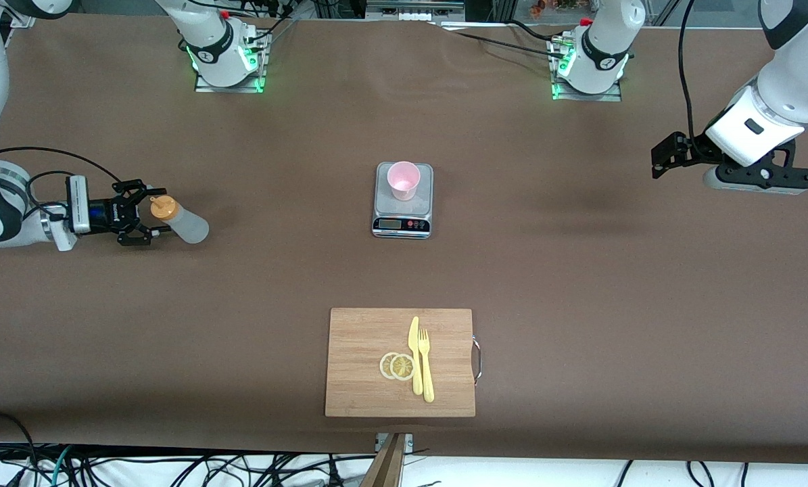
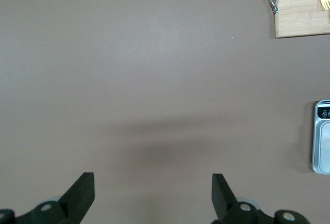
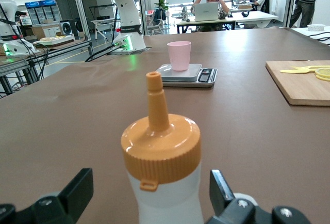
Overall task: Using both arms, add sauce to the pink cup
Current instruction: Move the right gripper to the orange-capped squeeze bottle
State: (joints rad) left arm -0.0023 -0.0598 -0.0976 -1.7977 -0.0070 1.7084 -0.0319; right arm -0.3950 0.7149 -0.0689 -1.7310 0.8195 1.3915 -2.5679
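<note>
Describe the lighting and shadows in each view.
Front view: even overhead light, green glow at both arm bases, a soft shadow on the table near the left gripper. Left wrist view: a blurred dark shadow band on bare table. Right wrist view: bright room, the sauce bottle close up.

Brown table with a few things on it.

The table point(image 1: 579, 284) has a plain brown top. A grey scale point(image 1: 404, 203) lies near its middle, with the display turned to the front camera. A wooden board point(image 1: 370, 379) lies nearer to the front camera than the scale, close to the table edge; its metal handle points toward the left arm's end. A sauce bottle point(image 1: 177, 221) with an orange cap stands on the table toward the right arm's end, well apart from the scale. Two arm bases point(image 1: 228, 64) are fixed along the edge farthest from the front camera, each on a metal plate.
</note>
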